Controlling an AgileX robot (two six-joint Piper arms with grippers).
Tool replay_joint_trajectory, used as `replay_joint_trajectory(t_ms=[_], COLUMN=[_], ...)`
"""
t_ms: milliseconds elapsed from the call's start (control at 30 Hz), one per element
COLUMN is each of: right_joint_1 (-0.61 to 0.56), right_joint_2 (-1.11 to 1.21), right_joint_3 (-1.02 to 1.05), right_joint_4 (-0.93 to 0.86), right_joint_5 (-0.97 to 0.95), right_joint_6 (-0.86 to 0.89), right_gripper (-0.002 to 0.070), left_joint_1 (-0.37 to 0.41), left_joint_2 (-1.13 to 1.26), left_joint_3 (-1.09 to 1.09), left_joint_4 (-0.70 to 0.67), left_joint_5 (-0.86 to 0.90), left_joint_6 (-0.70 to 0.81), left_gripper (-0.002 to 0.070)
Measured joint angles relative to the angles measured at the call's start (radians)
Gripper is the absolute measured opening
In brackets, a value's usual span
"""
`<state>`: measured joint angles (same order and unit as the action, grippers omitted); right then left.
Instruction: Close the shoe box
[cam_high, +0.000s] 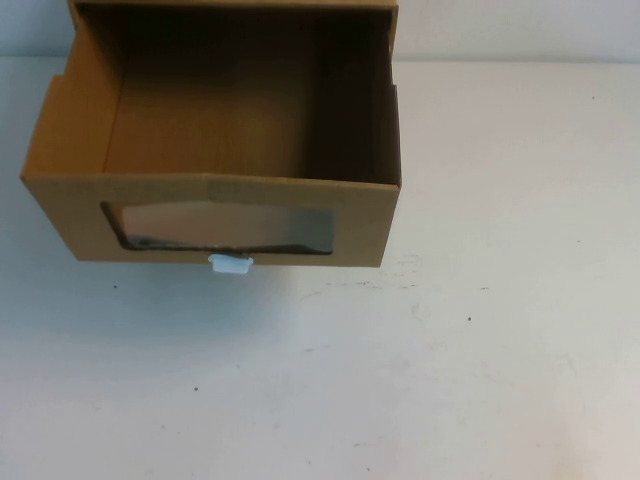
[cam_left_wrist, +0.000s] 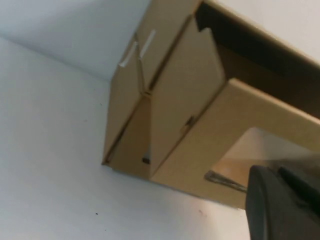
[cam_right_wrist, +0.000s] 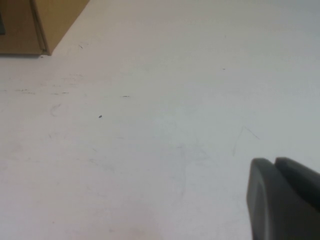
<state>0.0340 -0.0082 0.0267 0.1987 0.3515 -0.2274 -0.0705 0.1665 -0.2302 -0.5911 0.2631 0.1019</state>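
Observation:
The shoe box (cam_high: 215, 190) is brown cardboard and stands at the far left of the white table. Its drawer is pulled out toward me, open and empty on top. The front has a dark window (cam_high: 220, 228) with a small white pull tab (cam_high: 230, 264) below it. In the left wrist view my left gripper (cam_left_wrist: 276, 172) is shut and empty, close to the box's front corner (cam_left_wrist: 200, 145). In the right wrist view my right gripper (cam_right_wrist: 274, 162) is shut and empty above bare table, with a box corner (cam_right_wrist: 45, 20) far off. Neither gripper shows in the high view.
The white table (cam_high: 450, 380) spreads in front and to the right of the box. The box's outer sleeve (cam_high: 390, 15) sits at the back against a pale wall.

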Motion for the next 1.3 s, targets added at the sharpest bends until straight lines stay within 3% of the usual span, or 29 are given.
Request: replay_joint_trajectory(t_ms=[467,733,900,1200,1300], right_joint_1=[0.0,0.0,0.0,0.0,0.0], right_joint_2=[0.0,0.0,0.0,0.0,0.0], right_joint_3=[0.0,0.0,0.0,0.0,0.0], right_joint_4=[0.001,0.001,0.002,0.002,0.103], right_joint_5=[0.0,0.0,0.0,-0.005,-0.065], right_joint_6=[0.0,0.0,0.0,0.0,0.0], right_gripper=[-0.0011,-0.0011,-0.0011,-0.0012,-0.0011], left_joint_1=[0.0,-0.011,-0.068,-0.114,-0.114], left_joint_2=[0.945,1.449,1.701,1.868,1.87], left_joint_3=[-0.987,-1.61,-1.94,-2.108,-2.107], left_joint_4=[-0.032,-0.028,0.047,0.137,0.147], left_joint_5=[0.414,0.685,0.833,0.91,0.915], left_joint_6=[0.435,0.459,0.396,0.335,0.333], left_gripper=[-0.0002,-0.0002,-0.0002,-0.0002,-0.0002])
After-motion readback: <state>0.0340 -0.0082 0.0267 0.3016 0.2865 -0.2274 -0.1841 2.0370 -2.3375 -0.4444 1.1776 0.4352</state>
